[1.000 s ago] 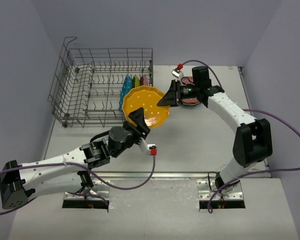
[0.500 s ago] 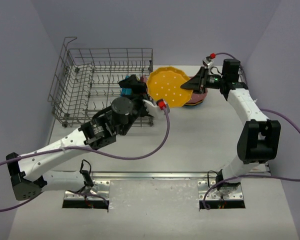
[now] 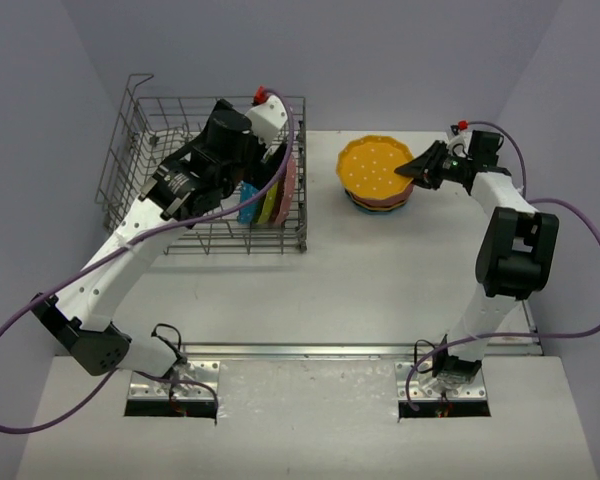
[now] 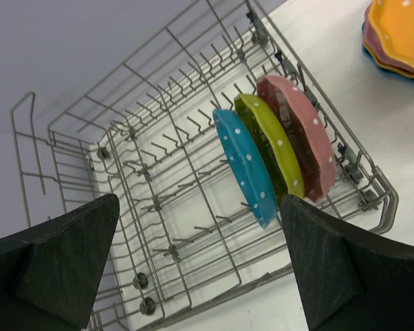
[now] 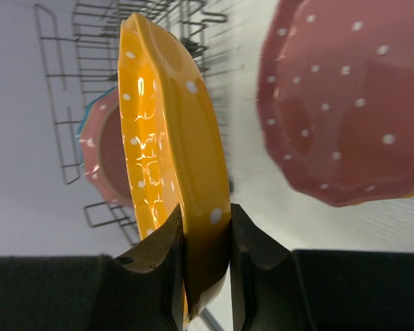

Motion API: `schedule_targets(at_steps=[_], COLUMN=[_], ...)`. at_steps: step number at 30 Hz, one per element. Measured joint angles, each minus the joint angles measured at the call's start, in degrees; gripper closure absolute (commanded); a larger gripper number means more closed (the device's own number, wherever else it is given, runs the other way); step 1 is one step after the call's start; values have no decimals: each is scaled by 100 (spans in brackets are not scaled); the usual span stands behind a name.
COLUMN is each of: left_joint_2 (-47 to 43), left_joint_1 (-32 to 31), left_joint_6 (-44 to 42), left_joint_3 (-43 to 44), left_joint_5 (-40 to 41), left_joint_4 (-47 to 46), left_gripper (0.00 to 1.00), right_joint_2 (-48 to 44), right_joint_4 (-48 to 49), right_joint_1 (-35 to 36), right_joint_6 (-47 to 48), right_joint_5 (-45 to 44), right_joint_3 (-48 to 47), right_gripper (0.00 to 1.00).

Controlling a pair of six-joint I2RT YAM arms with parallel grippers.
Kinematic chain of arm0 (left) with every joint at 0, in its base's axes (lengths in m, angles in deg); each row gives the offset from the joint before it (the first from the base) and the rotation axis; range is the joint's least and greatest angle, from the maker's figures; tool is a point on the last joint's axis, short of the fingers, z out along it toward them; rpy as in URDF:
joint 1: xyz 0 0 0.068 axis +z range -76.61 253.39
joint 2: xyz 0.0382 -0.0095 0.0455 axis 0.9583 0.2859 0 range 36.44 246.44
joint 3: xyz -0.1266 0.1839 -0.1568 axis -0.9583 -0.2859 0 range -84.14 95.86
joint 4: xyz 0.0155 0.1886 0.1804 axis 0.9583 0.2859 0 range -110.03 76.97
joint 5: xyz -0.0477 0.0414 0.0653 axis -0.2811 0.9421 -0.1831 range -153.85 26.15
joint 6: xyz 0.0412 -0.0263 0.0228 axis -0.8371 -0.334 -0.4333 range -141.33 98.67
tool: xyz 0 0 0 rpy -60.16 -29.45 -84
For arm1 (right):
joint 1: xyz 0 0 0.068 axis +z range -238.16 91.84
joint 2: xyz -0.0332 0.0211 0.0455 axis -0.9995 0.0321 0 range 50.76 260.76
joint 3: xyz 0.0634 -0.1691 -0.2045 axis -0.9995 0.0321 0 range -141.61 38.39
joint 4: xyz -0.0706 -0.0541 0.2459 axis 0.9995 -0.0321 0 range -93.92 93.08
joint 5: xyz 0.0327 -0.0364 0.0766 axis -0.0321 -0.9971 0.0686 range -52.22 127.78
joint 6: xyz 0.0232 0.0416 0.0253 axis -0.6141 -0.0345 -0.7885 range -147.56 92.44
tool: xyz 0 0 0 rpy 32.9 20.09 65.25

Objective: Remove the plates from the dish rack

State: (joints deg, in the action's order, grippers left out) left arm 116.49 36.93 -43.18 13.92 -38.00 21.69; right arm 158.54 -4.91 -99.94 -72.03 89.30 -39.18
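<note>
The grey wire dish rack point(image 3: 160, 190) stands at the back left. Three plates stand upright in its right end: blue point(image 4: 245, 165), yellow-green point(image 4: 272, 148) and pink point(image 4: 300, 134). My left gripper point(image 3: 265, 165) hovers above them, open and empty, with its fingers point(image 4: 55, 269) wide apart over the rack floor. My right gripper point(image 3: 420, 168) is shut on the rim of an orange plate point(image 3: 375, 168), also seen edge-on in the right wrist view point(image 5: 169, 152). It holds the plate just over a stack of plates point(image 3: 380, 203) topped by a pink plate point(image 5: 338, 103).
The rack's raised wire handle point(image 3: 140, 80) is at its back left corner. The stack also shows in the left wrist view point(image 4: 400, 34), right of the rack. Purple cables hang along both arms. Walls close the table on three sides.
The orange plate passed from my left gripper to my right, which carried it right to above the stack. My left arm swung up and back over the rack.
</note>
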Motion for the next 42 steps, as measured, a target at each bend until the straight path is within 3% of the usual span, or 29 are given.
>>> schedule_targets(at_steps=[12, 23, 24, 30, 33, 36, 42], left_joint_2=[-30, -109, -109, -111, -111, -112, -130], left_joint_1=[864, 1031, 1031, 1031, 1031, 1031, 1031], left_joint_6=[826, 996, 999, 1016, 1016, 1021, 1036], left_joint_3=[-70, -81, -81, -79, -81, -81, -81], left_joint_5=[-765, -1059, -1066, -1075, -1074, -1080, -1095], left_joint_4=[543, 661, 662, 679, 698, 702, 702], left_gripper=[0, 0, 0, 0, 0, 0, 0], right_joint_2=[577, 1133, 1156, 1334, 1405, 1411, 1401], right_joint_4=[-271, -446, -473, -852, -1074, -1296, -1652], right_joint_1=[4, 4, 4, 17, 38, 61, 150], right_joint_6=[622, 832, 864, 1123, 1277, 1442, 1758], right_joint_5=[-1253, -1697, -1714, -1851, -1909, -2097, -2576], right_joint_3=[-521, -805, -852, -1348, -1637, -1840, -2092], right_gripper=[100, 100, 97, 57, 44, 34, 29])
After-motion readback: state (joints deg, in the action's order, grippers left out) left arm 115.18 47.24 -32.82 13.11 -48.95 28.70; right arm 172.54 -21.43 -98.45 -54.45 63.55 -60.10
